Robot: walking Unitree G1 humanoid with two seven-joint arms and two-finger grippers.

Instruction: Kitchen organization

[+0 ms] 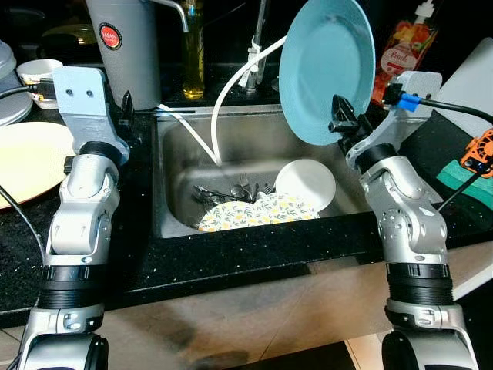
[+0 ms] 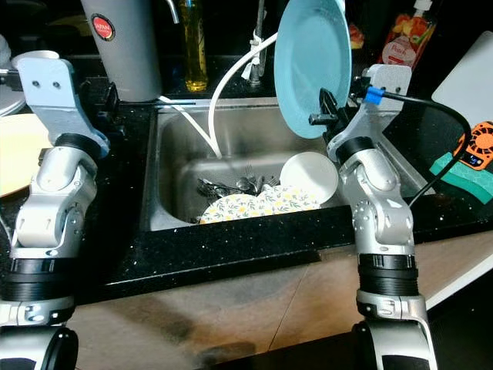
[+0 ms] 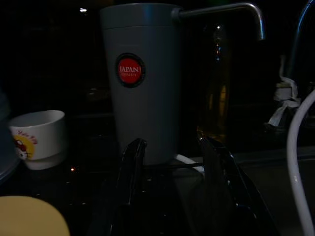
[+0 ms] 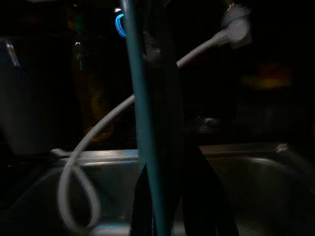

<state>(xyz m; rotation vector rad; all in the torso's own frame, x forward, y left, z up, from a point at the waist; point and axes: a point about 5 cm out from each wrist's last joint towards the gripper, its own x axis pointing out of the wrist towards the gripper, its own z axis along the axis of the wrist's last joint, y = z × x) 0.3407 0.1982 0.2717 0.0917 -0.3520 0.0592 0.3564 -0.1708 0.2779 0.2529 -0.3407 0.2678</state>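
My right gripper [image 1: 344, 123] is shut on the rim of a light blue plate [image 1: 325, 68], held upright above the right side of the steel sink [image 1: 176, 193]. In the right wrist view the plate's edge [image 4: 143, 123] runs straight between the fingers. In the sink lie a yellow-flowered plate [image 1: 258, 211], a white bowl [image 1: 306, 183] and several pieces of cutlery [image 1: 227, 193]. My left gripper [image 3: 170, 162] is open over the black counter left of the sink, facing a grey canister [image 3: 140, 78].
A white hose [image 1: 223, 100] curves from the tap into the sink. A pale yellow plate [image 1: 27, 158] and a white cup [image 1: 38, 71] sit on the left counter. An oil bottle [image 1: 192, 54] and a soap bottle [image 1: 404, 42] stand behind; a green sponge [image 1: 462, 173] lies right.
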